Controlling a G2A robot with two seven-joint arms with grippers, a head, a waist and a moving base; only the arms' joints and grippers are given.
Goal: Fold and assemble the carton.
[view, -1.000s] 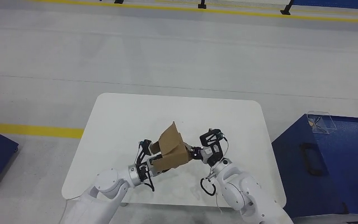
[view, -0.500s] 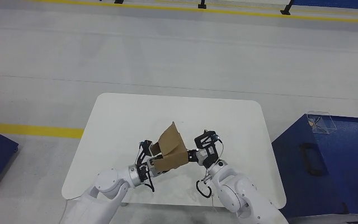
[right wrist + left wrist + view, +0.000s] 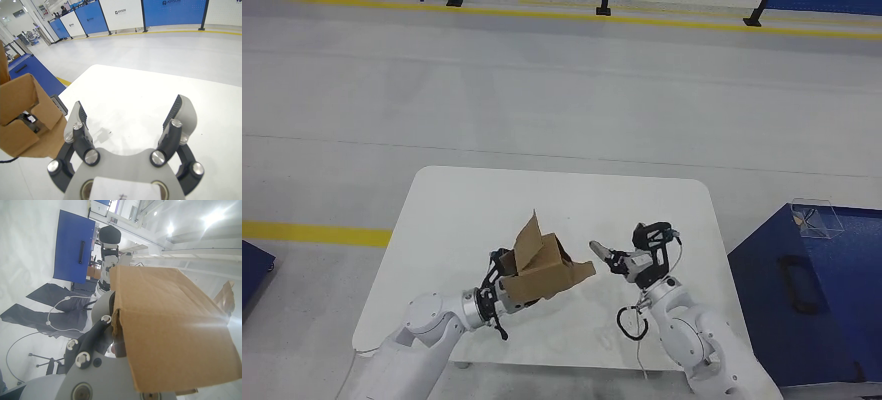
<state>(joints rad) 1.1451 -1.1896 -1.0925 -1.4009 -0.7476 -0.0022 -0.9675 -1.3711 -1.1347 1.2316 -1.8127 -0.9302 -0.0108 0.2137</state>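
A brown cardboard carton [image 3: 542,268], partly erected with one flap standing up, is held well above the white table [image 3: 462,200] near its front edge. My left gripper [image 3: 504,283] is shut on the carton's near-left wall. In the left wrist view the carton [image 3: 170,323] hides most of that gripper, and one dark finger [image 3: 98,330] shows beside the wall. My right gripper [image 3: 607,255] stands open a short way to the right of the carton, apart from it. In the right wrist view its fingers [image 3: 80,113] have nothing between them, and the carton [image 3: 22,113] sits beside them.
A blue cabinet [image 3: 812,290] stands to the right of the table, with a clear plastic box [image 3: 815,215] on top. Another blue unit [image 3: 252,265] is at the far left. The table's back half is bare white surface.
My right gripper has come off the carton and drawn back to the right, now open. The carton has swung in my left gripper, its upright flap shifting left.
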